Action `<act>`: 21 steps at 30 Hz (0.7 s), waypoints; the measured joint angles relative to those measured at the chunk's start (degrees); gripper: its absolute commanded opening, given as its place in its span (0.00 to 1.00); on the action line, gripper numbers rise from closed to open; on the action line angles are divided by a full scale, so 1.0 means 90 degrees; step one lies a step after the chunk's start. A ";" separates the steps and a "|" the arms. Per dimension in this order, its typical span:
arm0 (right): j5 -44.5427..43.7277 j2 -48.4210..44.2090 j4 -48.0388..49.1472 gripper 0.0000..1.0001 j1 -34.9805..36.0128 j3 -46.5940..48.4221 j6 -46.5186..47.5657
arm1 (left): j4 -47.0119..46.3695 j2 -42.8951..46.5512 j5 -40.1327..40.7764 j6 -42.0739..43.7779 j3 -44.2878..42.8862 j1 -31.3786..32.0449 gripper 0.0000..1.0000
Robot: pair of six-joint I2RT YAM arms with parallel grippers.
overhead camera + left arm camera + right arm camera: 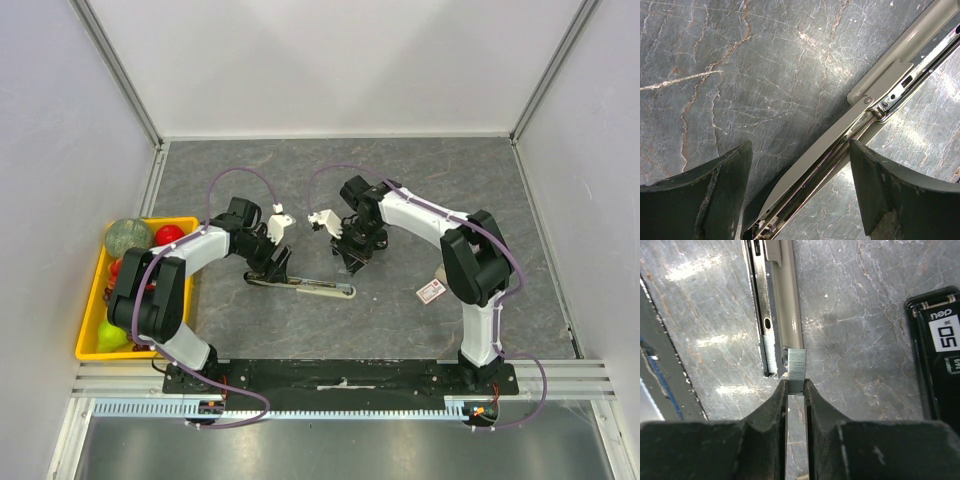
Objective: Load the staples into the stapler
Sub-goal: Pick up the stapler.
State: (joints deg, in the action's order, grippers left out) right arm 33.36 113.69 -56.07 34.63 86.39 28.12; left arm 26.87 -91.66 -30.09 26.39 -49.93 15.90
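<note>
The stapler lies opened out flat on the grey table, its beige arm pointing right. In the left wrist view its spring channel runs diagonally between my left gripper's open fingers, which straddle it without clamping. My left gripper sits over the stapler's black left end. My right gripper is shut on a short grey strip of staples, held at the open end of the magazine, beside a strip lying in the channel. The white and red staples box lies to the right of my right gripper.
A black object with a white "50" label lies just right of my right gripper. A yellow bin of toy fruit stands at the table's left edge. White walls enclose the table on three sides.
</note>
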 measured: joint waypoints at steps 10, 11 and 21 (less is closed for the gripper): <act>-0.1260 -0.0401 0.0306 0.20 0.0906 0.0015 0.0044 | -0.0022 0.0029 0.0027 -0.0002 0.0024 0.0000 0.84; -0.1336 -0.0401 0.0318 0.20 0.1001 0.0029 0.0049 | -0.0024 0.0034 0.0032 -0.0002 0.0027 0.0000 0.84; -0.2057 -0.0398 0.0342 0.20 0.1535 0.0036 0.0109 | -0.0051 0.0073 0.0114 -0.0092 0.0056 0.0000 0.84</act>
State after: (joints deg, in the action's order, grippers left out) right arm 14.85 110.10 -52.99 48.45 86.72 29.10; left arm 26.41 -91.00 -29.06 25.56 -49.43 15.90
